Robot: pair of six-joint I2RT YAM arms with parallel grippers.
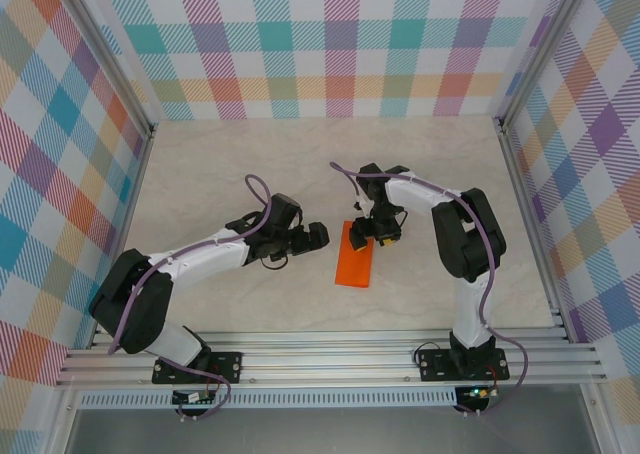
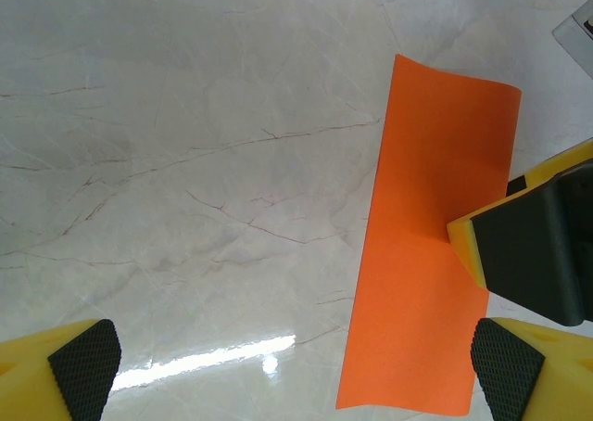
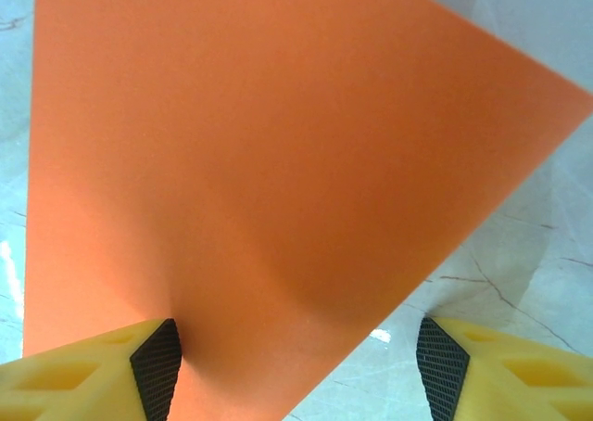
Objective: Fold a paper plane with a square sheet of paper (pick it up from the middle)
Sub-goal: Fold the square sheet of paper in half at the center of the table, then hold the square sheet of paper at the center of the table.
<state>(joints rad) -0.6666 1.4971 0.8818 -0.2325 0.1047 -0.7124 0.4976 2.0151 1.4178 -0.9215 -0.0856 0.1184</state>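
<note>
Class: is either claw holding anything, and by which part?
Nothing is gripped. The left claw stands open beside the orange paper; the right claw is open too, one finger at the paper's long edge.

Robot test cell of a laboratory type. A pale marble-patterned table (image 1: 230,164) is closed in at the left, top and right of the frame by multicoloured plaid panels (image 1: 340,44) mounted on aluminium posts (image 1: 105,54). Along the lower edge of the frame, slotted aluminium rails (image 1: 330,359) carry the bolted bases of a left arm (image 1: 200,259) and a right arm (image 1: 465,234), both white and black, trailing purple cables (image 1: 262,189).
</note>
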